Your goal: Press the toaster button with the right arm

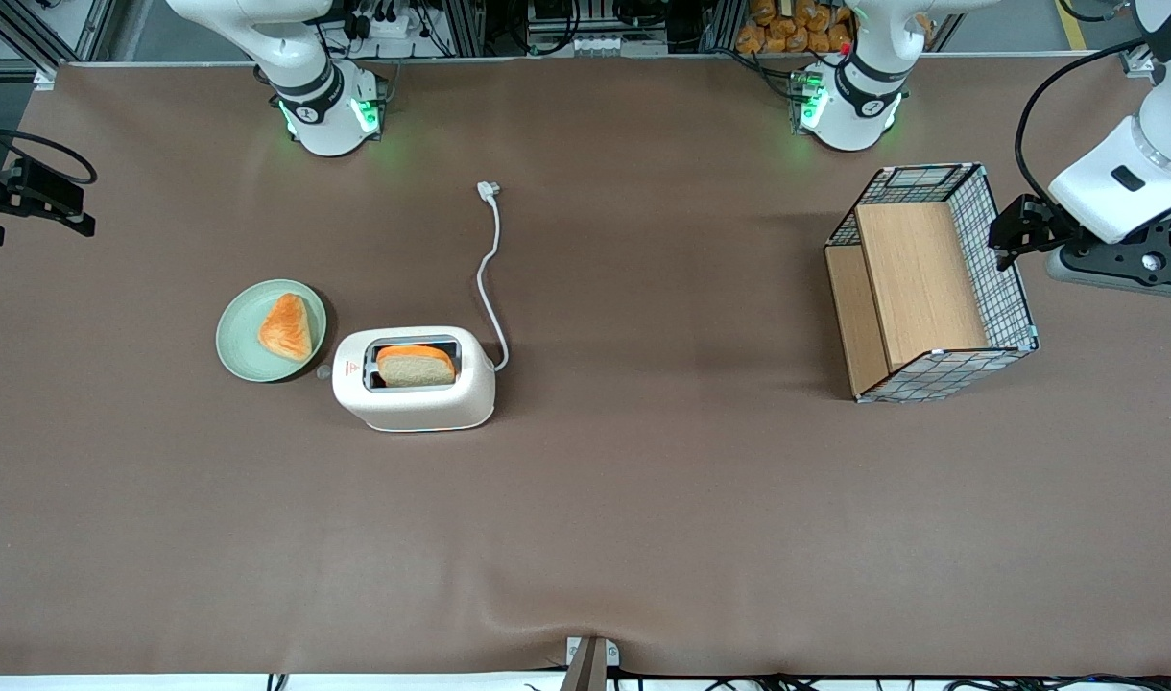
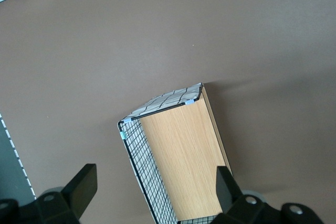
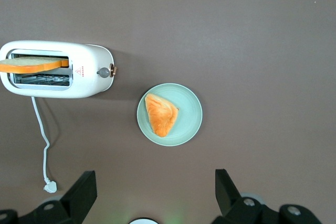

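The cream-white toaster point(image 1: 413, 401) lies on the brown table with a slice of bread point(image 1: 415, 367) standing in its slot. The toaster button point(image 1: 323, 370) sticks out of the short end beside the red logo, facing the green plate. In the right wrist view the toaster point(image 3: 86, 74) and its button point(image 3: 104, 72) show from well above. My right gripper point(image 1: 62, 206) hangs high at the working arm's end of the table, far from the toaster. In the right wrist view the gripper point(image 3: 156, 192) is open and empty, with nothing between its fingers point(image 3: 84, 192).
A green plate point(image 1: 245, 360) with an orange pastry point(image 1: 286, 328) sits close beside the button end. The white cord point(image 1: 489, 278) runs from the toaster toward the arm bases and ends in a plug point(image 1: 489, 190). A wire-and-wood basket point(image 1: 1008, 288) stands toward the parked arm's end.
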{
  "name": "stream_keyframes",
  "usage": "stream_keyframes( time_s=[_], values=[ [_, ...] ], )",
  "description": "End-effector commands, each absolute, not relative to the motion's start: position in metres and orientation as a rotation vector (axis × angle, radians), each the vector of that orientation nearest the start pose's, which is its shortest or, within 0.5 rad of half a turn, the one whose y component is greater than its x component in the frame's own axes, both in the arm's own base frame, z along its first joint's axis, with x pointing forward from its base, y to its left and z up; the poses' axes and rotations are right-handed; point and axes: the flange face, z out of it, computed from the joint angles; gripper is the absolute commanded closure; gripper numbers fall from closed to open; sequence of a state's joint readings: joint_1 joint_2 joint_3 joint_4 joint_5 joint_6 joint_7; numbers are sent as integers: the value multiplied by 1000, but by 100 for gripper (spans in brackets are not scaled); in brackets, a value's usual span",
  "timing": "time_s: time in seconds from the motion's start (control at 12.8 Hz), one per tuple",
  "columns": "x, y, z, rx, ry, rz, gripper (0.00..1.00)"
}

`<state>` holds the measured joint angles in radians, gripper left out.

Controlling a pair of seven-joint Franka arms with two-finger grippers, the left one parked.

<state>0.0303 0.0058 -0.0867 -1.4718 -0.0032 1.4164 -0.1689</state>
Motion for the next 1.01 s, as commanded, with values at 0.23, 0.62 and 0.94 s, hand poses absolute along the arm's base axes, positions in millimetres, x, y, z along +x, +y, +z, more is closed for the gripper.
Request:
stream_keyframes(
  time_s=[0.23,0.62,0.94],
  values=[
    [538,-28,658,-3083,-161,65,0],
    [541,-26,642,-3073,-187,103,0],
    [536,-25,636,-3065,-186,164,7]
  ],
)
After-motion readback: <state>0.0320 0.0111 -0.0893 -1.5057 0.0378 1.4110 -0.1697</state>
